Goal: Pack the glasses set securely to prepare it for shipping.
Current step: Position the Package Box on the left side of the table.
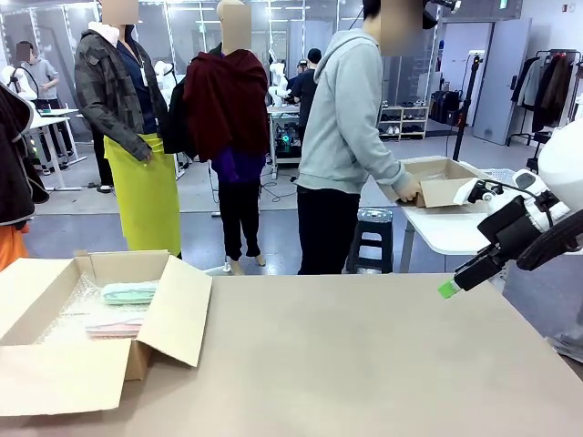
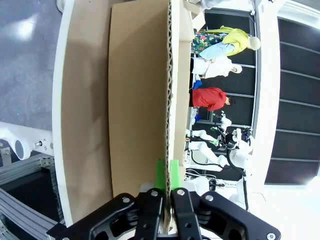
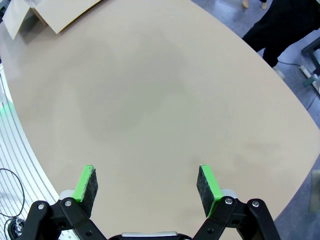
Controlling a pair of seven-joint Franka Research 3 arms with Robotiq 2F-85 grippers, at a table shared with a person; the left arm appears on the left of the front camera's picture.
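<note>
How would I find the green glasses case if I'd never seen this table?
Look at the big open cardboard box at the table's left end, lined with bubble wrap. Inside, two slim cases lie close together. The mint green case is the one farther from the robot, beside the pale pink case.

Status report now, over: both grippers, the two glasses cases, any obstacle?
Left gripper shut on box flap. Right gripper open, empty. Mint case and pink case in box. No obstacle.

floor: grey | white table | clothes rack
</note>
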